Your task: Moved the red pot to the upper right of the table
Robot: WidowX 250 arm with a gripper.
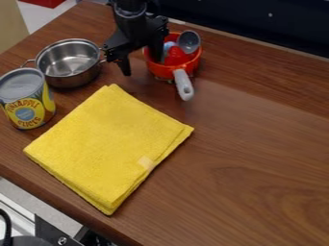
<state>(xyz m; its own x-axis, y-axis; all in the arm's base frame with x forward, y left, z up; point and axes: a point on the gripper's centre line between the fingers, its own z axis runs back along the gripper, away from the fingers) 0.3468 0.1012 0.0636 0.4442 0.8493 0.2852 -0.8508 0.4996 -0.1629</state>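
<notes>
While the gripper straddles its wall, the red pot sits up top, near the middle!

And the jaws are wide, folks, well spread! The black arm comes in from the top edge and points down, one finger outside on the left, the other over the inside of the pot, at its left side. Whether either one touches the wall, I cannot tell.

So where's our red pot? Upper middle of the view, near the table's far edge, standing upright, its pale grey handle aimed toward the camera. It's carrying a load, too: a grey rounded utensil leaning at the right, a red piece and something pale blue.

Over to the left flank! A metal pot stands upright, its loop handle close by the left finger, and just beside it, nearer the camera, there's an upright can of pineapple slices. Front and left of centre, a folded yellow cloth lies flat, set at a slant, one corner pointing up toward the gripper.
</notes>
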